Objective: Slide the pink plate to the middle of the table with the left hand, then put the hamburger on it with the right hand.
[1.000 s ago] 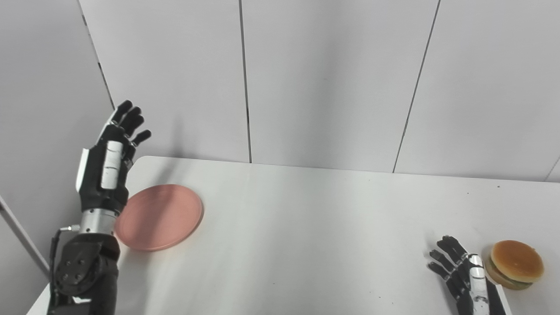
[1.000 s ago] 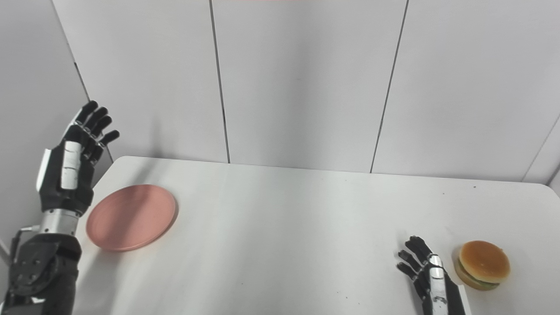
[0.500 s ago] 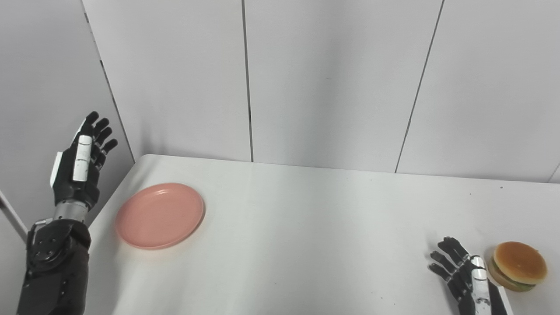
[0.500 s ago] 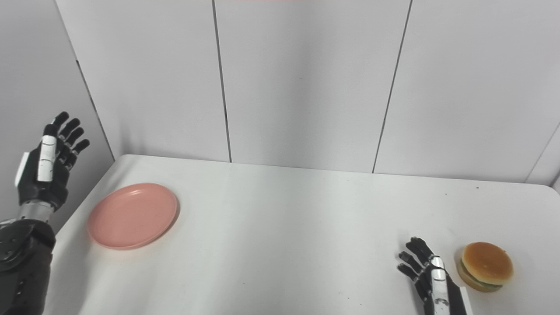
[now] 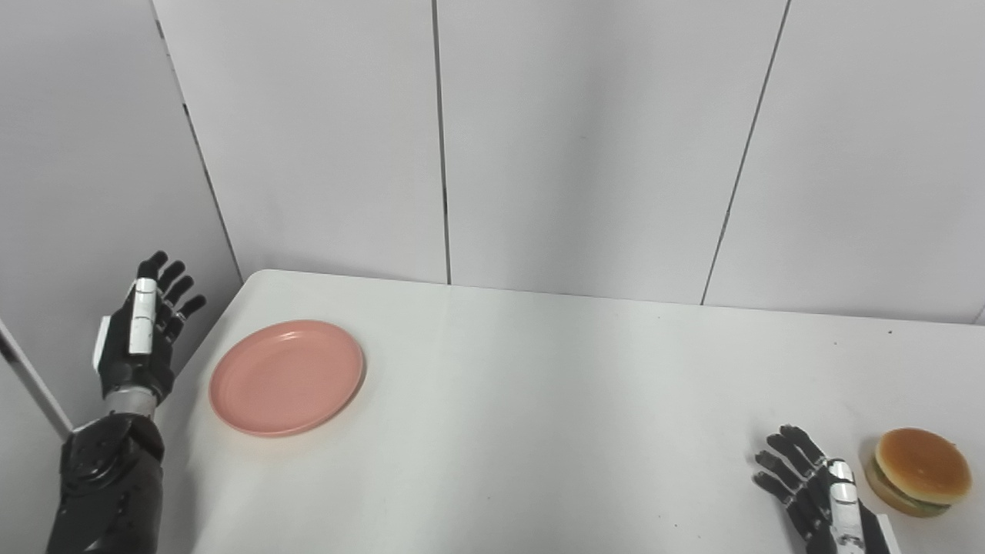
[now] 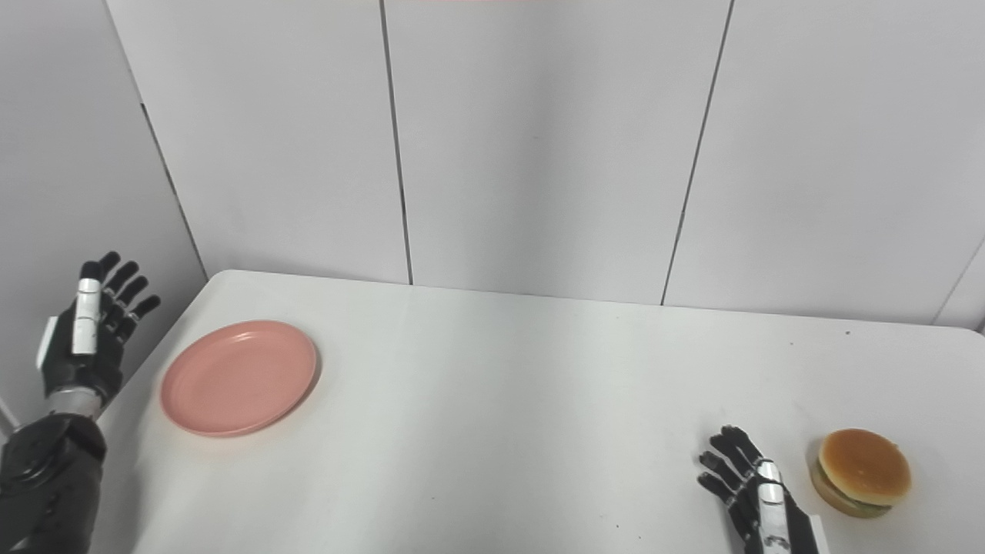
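You have the round, shallow pink plastic plate (image 5: 286, 377) lying flat near the left end of the white rectangular table (image 5: 554, 400), close to its left edge and well away from the middle. Nothing rests on it.

Your black-and-white left hand (image 5: 142, 338) is raised beside the table, off its left edge and in front of the grey wall panel (image 5: 92, 192). Its fingers (image 5: 171, 283) point upward and are spread apart, and it has hold of nothing. It is near the plate but not touching it (a strip of bare tabletop and the table's edge lie between them).

The toy hamburger with a tan bun, a green layer showing at its lower rim (image 6: 863, 471), sits upright on the table near the front right corner.

Your black-and-white right hand (image 6: 750, 492) comes in at the bottom edge, low over the tabletop just to the left of the hamburger. Its fingers (image 6: 727, 454) are extended and fanned apart, pointing away from you and slightly left, and it grips nothing. A narrow gap of table shows between it and the bun, so the two are apart. You cannot tell from these views whether the palm rests on the table or hangs just above it.
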You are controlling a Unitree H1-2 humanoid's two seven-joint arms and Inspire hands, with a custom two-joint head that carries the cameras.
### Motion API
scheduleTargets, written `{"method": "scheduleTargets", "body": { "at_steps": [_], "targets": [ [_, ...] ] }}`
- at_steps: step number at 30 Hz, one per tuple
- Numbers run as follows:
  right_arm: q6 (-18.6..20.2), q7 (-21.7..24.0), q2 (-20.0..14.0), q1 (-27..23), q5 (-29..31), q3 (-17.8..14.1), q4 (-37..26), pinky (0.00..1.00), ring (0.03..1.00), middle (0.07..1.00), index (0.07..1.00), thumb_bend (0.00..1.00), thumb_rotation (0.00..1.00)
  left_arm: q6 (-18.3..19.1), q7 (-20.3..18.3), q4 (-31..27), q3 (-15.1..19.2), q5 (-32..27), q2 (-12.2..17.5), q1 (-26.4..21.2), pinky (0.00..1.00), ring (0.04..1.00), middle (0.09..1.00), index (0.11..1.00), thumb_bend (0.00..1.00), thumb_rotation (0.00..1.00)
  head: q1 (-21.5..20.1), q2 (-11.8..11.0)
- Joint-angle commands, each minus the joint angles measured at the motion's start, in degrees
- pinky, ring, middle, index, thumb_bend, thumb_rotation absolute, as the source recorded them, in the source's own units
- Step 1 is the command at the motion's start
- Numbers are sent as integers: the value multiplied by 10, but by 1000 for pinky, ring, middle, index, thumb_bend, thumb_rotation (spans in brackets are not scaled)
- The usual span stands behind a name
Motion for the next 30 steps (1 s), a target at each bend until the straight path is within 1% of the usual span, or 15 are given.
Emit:
{"method": "scheduleTargets", "body": {
  "at_steps": [1,4,6,9,12,15,18,20,22,25,30],
  "targets": [
    [15,0,8,23,2,4,6,793,800,828,818,654,961,-38,5,4,-5,13,12,-23,781,881,885,884,840,772,-1,1],
    [18,-2,9,24,2,4,1,785,794,824,812,651,958,-44,6,19,-9,15,7,-26,776,886,886,883,839,762,-2,9],
    [22,-5,10,24,2,4,-2,784,791,821,806,659,946,-41,4,21,-12,13,2,-26,767,878,887,883,829,764,-2,13],
    [27,-6,11,23,1,5,-6,784,792,821,806,657,945,-42,3,31,-18,15,-1,-28,750,867,865,874,834,750,-4,14],
    [25,-8,10,22,-5,8,-6,777,793,822,808,642,961,-46,-5,43,-29,17,-5,-29,756,874,872,877,828,759,-7,14],
    [26,-9,12,23,-8,10,-9,763,789,820,808,640,966,-42,-1,40,-39,23,-9,-27,753,867,863,857,826,763,-10,12],
    [27,-12,14,24,-11,12,-11,764,791,822,809,642,965,-38,-8,39,-52,33,-9,-25,754,871,864,860,827,778,-13,11],
    [25,-13,16,25,-10,14,-12,758,784,821,808,633,966,-29,-12,34,-59,35,-9,-25,754,874,862,867,851,790,-14,11],
    [23,-13,17,25,-9,15,-13,741,772,815,804,622,959,-18,-17,25,-62,31,-11,-25,765,884,864,868,865,774,-17,11],
    [22,-11,17,25,-8,17,-14,747,773,816,806,616,955,9,-27,-3,-78,39,-16,-23,771,889,870,877,851,779,-18,12],
    [23,-12,17,28,-8,18,-20,744,772,812,805,620,953,33,-26,-22,-88,34,-30,-21,779,884,846,863,846,753,-19,15]
  ]
}}
